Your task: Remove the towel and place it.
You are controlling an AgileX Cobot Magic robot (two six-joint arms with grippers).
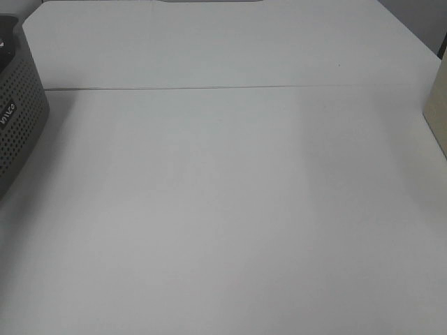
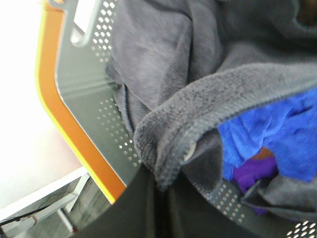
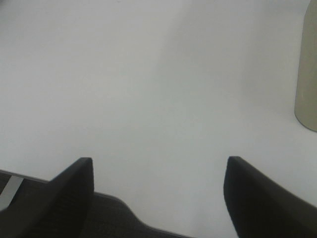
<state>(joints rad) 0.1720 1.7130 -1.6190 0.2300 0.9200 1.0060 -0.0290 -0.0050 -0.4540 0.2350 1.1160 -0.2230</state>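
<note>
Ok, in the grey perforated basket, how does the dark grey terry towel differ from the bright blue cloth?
The dark grey terry towel lies on top and spreads wide; the bright blue cloth sits beneath it, only partly showing. The towel's hemmed fold is raised; the blue cloth lies lower. Both are soft fabric.

**Black, matte gripper parts in close view**

Of the right gripper (image 3: 158,161), two matte black fingers (image 3: 74,193) are seen, wedge-shaped with rounded tips and joined by a dark curved body. A pale grey strip (image 3: 11,191) is noted at one edge. The left gripper (image 2: 157,206) is seen only as a blurred black mass.
</note>
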